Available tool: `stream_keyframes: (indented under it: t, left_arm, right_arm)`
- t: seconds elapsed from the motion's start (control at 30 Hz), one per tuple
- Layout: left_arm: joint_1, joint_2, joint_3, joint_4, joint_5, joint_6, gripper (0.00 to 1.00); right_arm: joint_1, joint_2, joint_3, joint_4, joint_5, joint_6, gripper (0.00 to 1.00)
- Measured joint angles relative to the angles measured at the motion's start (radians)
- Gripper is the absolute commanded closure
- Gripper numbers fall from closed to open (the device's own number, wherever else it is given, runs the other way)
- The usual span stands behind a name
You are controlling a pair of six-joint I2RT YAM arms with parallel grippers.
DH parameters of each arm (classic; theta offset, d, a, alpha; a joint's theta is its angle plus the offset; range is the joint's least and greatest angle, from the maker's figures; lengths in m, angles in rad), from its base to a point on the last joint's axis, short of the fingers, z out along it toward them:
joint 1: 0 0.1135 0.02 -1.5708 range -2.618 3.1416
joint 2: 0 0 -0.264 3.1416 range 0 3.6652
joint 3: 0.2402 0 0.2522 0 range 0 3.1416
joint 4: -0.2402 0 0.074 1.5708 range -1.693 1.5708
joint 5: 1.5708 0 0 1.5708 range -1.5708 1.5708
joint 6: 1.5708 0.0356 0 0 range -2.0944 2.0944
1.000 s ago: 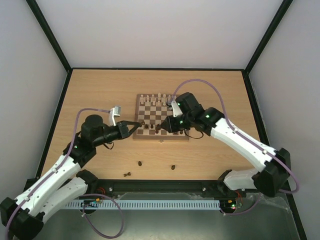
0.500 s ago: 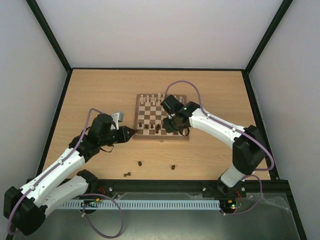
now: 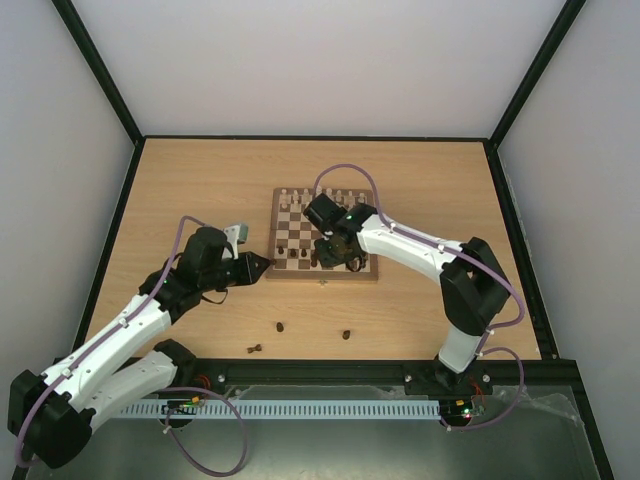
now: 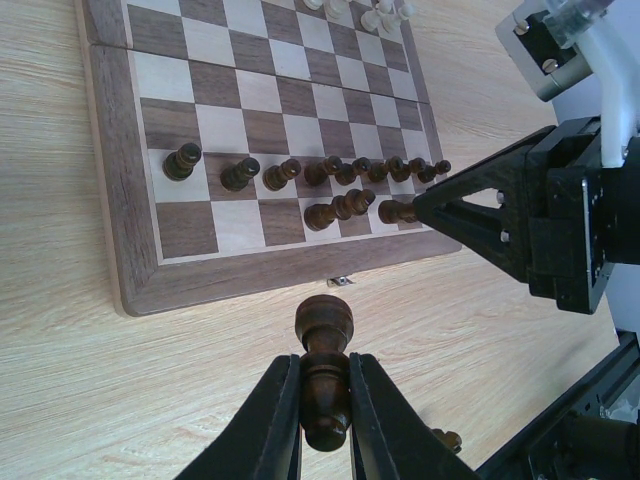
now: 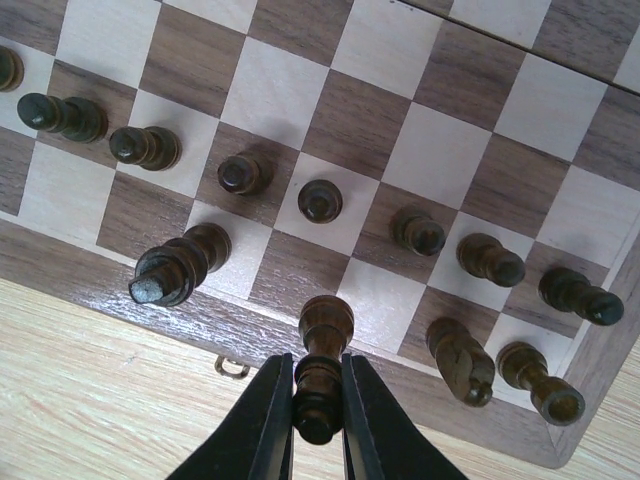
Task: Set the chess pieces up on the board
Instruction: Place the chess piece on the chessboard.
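Your right tool point(image 5: 316, 362) is clamped on a dark piece point(image 5: 325, 322), whose wide base shows beyond the fingertips. It hangs over the near border of the board point(image 5: 95, 268). Directly ahead of the tool is the nearest row of squares, and beyond that a row of dark pawns point(image 5: 320, 200) runs across. To the tool's left a taller dark figure point(image 5: 180, 270) stands, and to its right two more dark figures point(image 5: 462, 360) stand close together.

Your left tool point(image 4: 325, 365) is closed around a second dark piece point(image 4: 323, 325). It is over the bare surface point(image 4: 150, 400), just short of the board's near edge. The pale pieces point(image 4: 385, 12) stand far ahead of it, on the opposite side. Three loose dark pieces point(image 3: 281, 326) lie on the surface behind both tools, toward the arm bases.

The step in hand looks like seating the right tool's piece on a free square in the nearest row. Bring it down slowly and centre it on the square. Keep well off the taller figure to the left. Part the fingers only once the base sits flat, and only slightly. Then draw straight back the way you came in. Hold the left tool where it is until the right arm has cleared the edge, because the two arms are working close together.
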Motion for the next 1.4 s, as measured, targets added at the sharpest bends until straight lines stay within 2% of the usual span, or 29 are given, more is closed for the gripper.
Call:
stream_keyframes:
  t: [0.6, 1.13, 1.4]
  left_arm:
    - [0.0, 0.0, 0.0, 0.001, 0.0, 0.0, 0.88]
    - [0.0, 0.004, 0.0, 0.014, 0.0, 0.0, 0.88]
    - [0.0, 0.019, 0.0, 0.024, 0.0, 0.0, 0.88]
  right_arm:
    - [0.005, 0.049, 0.005, 0.029, -0.027, -0.004, 0.86]
    - [0.005, 0.074, 0.005, 0.048, -0.036, -0.019, 0.74]
    - [0.005, 0.063, 0.005, 0.048, -0.037, -0.02, 0.63]
